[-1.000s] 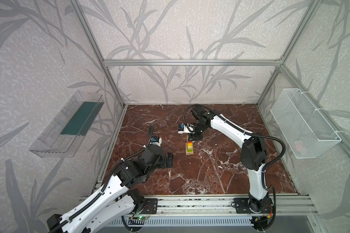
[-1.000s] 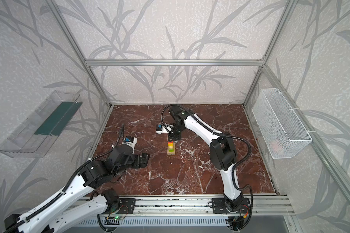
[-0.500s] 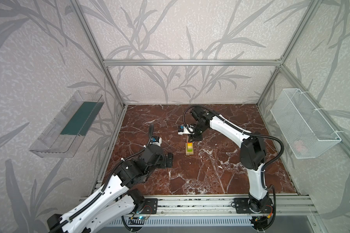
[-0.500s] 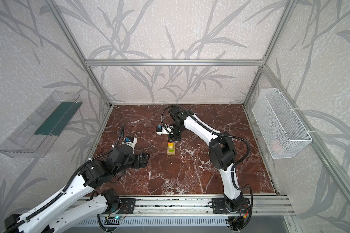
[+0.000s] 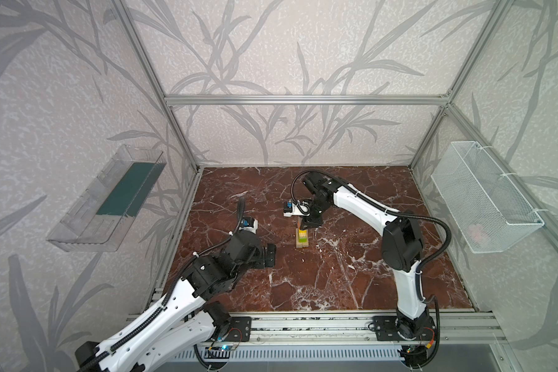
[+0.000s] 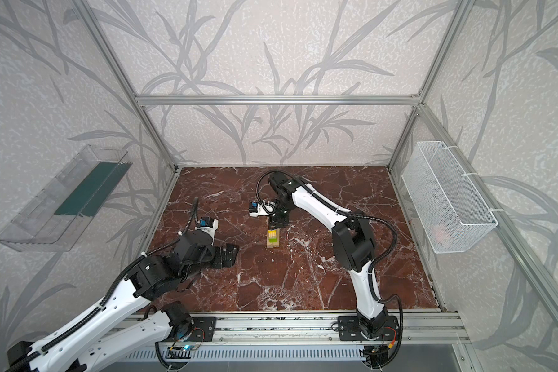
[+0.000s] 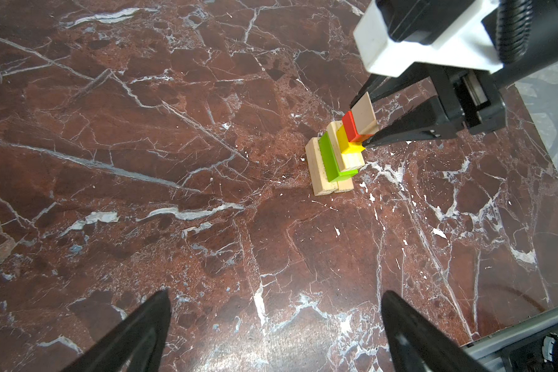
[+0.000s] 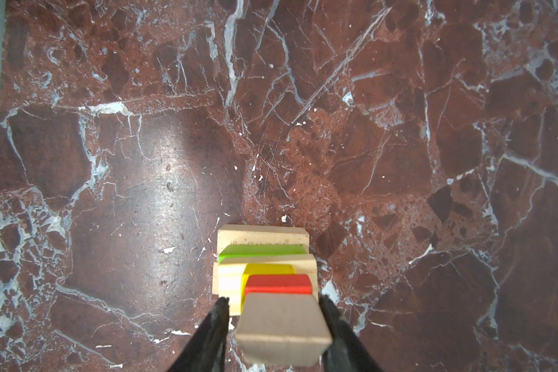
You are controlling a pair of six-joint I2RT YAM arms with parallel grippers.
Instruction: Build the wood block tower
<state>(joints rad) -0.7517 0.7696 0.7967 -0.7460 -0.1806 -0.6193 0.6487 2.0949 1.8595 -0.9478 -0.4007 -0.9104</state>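
Table point(image 5: 335, 277): red-brown marble pattern, white veins, glossy sheen. Wood block tower point(image 5: 302, 237) stands near mid-table, a narrow, square-edged stack. Pale raw-grained bars lie flat at the base, then a lime-green bar point(image 7: 329, 157), another pale bar, a yellow cube point(image 7: 342, 139), a red cube point(image 7: 349, 124) and a plain tan block point(image 7: 363, 111) on top. Painted faces are smooth and flat-coloured. Right gripper point(image 8: 274, 299) straddles the tan block, jaws narrowly parted, a sliver of gap on one side. Left gripper point(image 7: 274, 322) is spread wide over bare marble, well apart from the tower.
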